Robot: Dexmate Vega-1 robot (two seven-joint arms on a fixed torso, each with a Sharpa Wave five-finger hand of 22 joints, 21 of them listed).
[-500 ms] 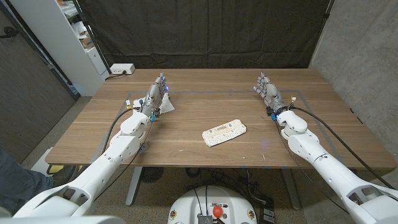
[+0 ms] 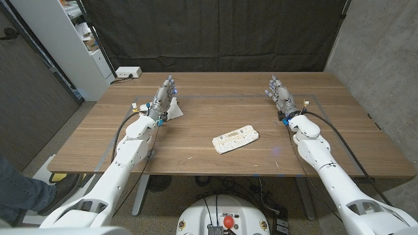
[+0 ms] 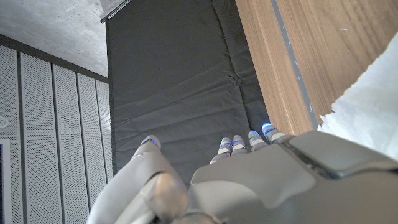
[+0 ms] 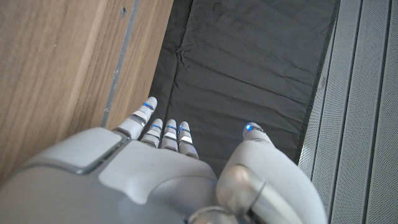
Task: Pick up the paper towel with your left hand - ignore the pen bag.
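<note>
Nearest the robot, a person's leg in jeans (image 2: 16, 189) shows at the floor on the left side, below the table edge. On the wooden table (image 2: 196, 160), the pen bag (image 2: 236, 139) lies near the middle, a pale flat pouch with a printed pattern, set at a slant and well apart from both hands.

Further out, the two arms reach across the table from the near corners. The left hand (image 2: 163, 99) is on the far left part of the table, fingers stretched away from the robot and apart, thumb separate from the rest; in the left wrist view the fingertips (image 3: 235, 142) point at the dark curtain and nothing is between them and the thumb, so the hand is empty and open. The paper towel (image 2: 175, 112) lies on the table just beside this hand, toward the table's middle, a white sheet partly hidden by the wrist; in the left wrist view its ragged white edge (image 3: 367, 102) lies on the wood next to the hand (image 3: 273, 180).

The right hand (image 2: 279, 93) is at the far right, also with fingers extended and spread, holding nothing; the right wrist view shows it (image 4: 161, 174) with the thumb apart from the fingers.

At the table's far left corner sits a white box (image 2: 127, 72). Behind the table hangs a black curtain (image 2: 215, 32), with a white shelf unit (image 2: 68, 39) at the left.
</note>
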